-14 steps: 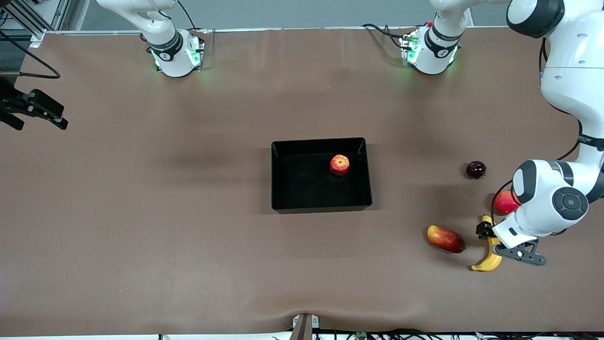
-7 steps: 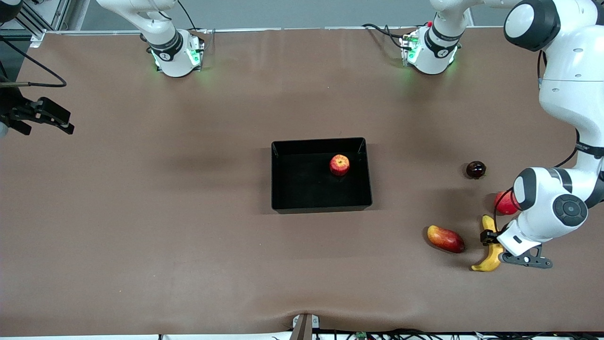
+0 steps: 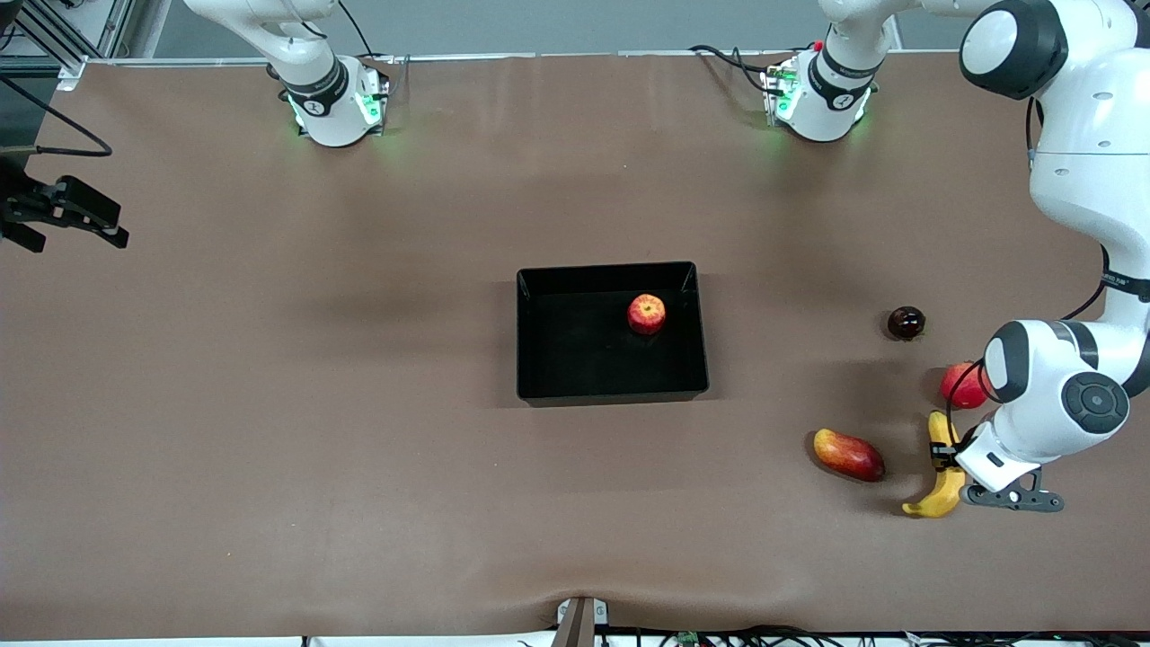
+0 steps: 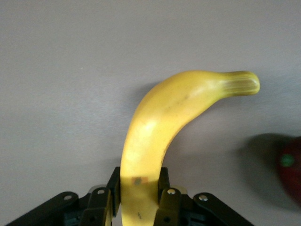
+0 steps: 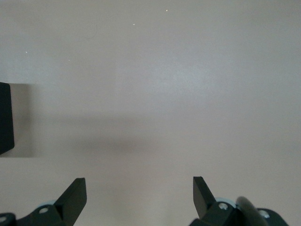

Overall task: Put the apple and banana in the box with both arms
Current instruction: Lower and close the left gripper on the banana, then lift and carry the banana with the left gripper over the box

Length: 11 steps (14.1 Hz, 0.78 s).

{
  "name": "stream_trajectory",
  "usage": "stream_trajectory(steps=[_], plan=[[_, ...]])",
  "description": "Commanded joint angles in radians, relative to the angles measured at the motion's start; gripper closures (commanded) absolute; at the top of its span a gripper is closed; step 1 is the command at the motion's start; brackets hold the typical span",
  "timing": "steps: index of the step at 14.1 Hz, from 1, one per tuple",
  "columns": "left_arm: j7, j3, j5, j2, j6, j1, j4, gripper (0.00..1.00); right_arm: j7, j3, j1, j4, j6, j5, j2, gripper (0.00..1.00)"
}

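On the brown desk (image 3: 359, 404) we see the shallow glossy black plastic box (image 3: 692, 382) holding the small red-yellow apple (image 3: 646, 314). The left pincer (image 3: 945, 458) clamps the long curved yellow banana (image 3: 942, 492) toward the left arm's end; the right pincer (image 5: 140, 193), fingers apart, waits over bare desk.

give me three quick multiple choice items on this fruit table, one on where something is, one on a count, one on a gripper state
1. Where is the apple?
A. in the box
B. beside the mango
C. in a gripper

2. How many fruits lie on the table outside the box?
A. two
B. four
C. six

3. What is the left gripper doing?
A. hanging open
B. shut on the banana
C. holding the mango

Answers:
1. A, the apple sits inside the black walls.
2. B, banana, mango, red fruit and dark fruit.
3. B, its fingers press both sides of the banana; the right gripper waits open.
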Motion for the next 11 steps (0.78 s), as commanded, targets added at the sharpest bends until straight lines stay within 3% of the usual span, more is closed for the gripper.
stream_trajectory(steps=[1,4,8,11], plan=[[-0.017,-0.056,-0.029,-0.104,-0.128,-0.009,-0.005,1.00,-0.034,0.012,-0.022,0.014,-0.017,-0.017,-0.006,0.00],[-0.059,-0.154,-0.030,-0.213,-0.258,-0.014,-0.009,1.00,-0.051,0.012,-0.025,0.015,-0.014,-0.020,-0.003,0.00],[-0.441,-0.273,-0.029,-0.266,-0.433,-0.130,-0.012,1.00,-0.051,0.012,-0.025,0.014,-0.014,-0.020,-0.003,0.00],[-0.722,-0.297,-0.029,-0.257,-0.440,-0.271,-0.013,1.00,-0.041,0.012,-0.023,0.014,-0.016,-0.020,-0.003,0.00]])
